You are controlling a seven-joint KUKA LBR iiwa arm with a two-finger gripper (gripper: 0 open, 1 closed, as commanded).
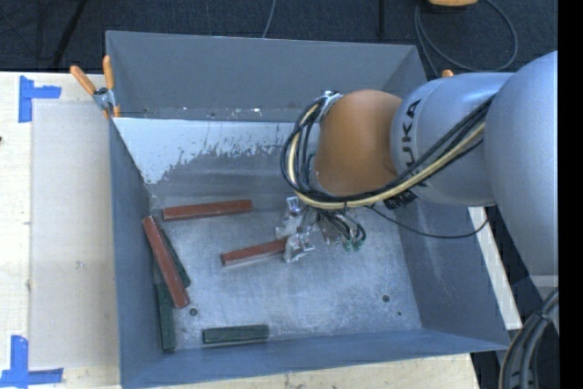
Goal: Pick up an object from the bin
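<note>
- Brown stick (pixel 250 254) lies flat in the middle of the bin (pixel 364 301).
- Tool (pixel 299 241) is at its right end; cannot tell if wide, narrow or gripping.
- Second brown stick (pixel 207 210) lies beyond, apart.
- Risk: gripped by one end, a long stick may pivot and slip out on lifting.

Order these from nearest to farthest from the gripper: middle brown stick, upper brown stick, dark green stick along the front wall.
1. middle brown stick, right end at the gripper.
2. upper brown stick, up-left.
3. dark green stick, along the front wall.
</note>
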